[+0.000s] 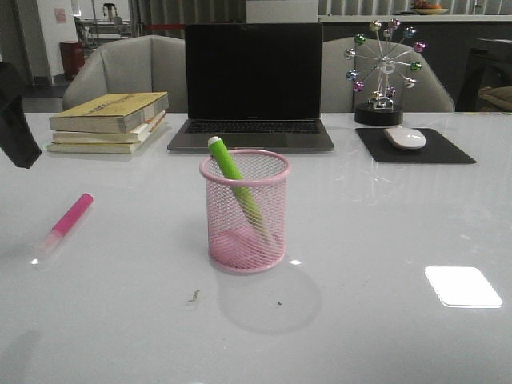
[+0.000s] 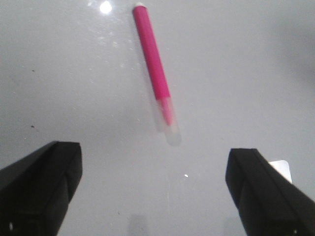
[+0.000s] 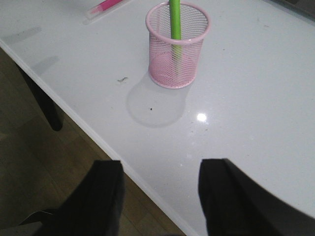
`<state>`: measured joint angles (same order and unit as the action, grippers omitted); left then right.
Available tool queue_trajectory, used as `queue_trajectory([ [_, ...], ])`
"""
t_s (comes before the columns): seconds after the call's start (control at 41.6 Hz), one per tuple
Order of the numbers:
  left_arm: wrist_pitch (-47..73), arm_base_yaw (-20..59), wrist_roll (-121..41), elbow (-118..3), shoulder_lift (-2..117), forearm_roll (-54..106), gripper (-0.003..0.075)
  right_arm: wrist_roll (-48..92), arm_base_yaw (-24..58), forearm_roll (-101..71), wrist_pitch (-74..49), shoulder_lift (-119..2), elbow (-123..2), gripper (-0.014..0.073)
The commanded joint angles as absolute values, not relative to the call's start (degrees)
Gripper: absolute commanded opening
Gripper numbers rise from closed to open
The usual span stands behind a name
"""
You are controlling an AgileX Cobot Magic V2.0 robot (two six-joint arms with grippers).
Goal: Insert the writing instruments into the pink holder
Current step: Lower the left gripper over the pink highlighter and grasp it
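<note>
Currently lying flat on glossy white tabletop (image 1: 384, 320), left of pink wire-mesh cylindrical holder (image 1: 245, 213): bright pink plastic marker (image 2: 153, 69), probably light, rigid, slippery. Grip mid-barrel, across axis. Left pincer (image 2: 152, 191) spread wide, empty; right pincer (image 3: 160, 196) likewise apart.

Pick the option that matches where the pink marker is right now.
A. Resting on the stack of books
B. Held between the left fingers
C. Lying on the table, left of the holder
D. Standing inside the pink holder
C: the pink marker lies flat on the white table, apart from and left of the pink holder, which contains only the green marker.
</note>
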<state>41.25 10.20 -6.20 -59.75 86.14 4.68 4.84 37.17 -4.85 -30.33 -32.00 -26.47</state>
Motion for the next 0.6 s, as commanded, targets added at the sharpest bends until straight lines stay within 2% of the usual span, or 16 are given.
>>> queue_trajectory([
  [0.0,39.07,7.90,-5.68,-65.46,89.84,6.82,0.0633,5.15,37.10,-4.67,-26.54,-31.99,-28.06,0.0459],
  [0.336,40.67,7.16,-5.68,-80.14,106.25,9.40,0.0633,5.15,37.10,-4.67,-26.54,-31.99,-28.06,0.0459],
  [0.576,43.11,7.97,-5.68,-86.58,113.25,8.38,0.0633,5.15,37.10,-4.67,-26.54,-31.99,-28.06,0.0459],
])
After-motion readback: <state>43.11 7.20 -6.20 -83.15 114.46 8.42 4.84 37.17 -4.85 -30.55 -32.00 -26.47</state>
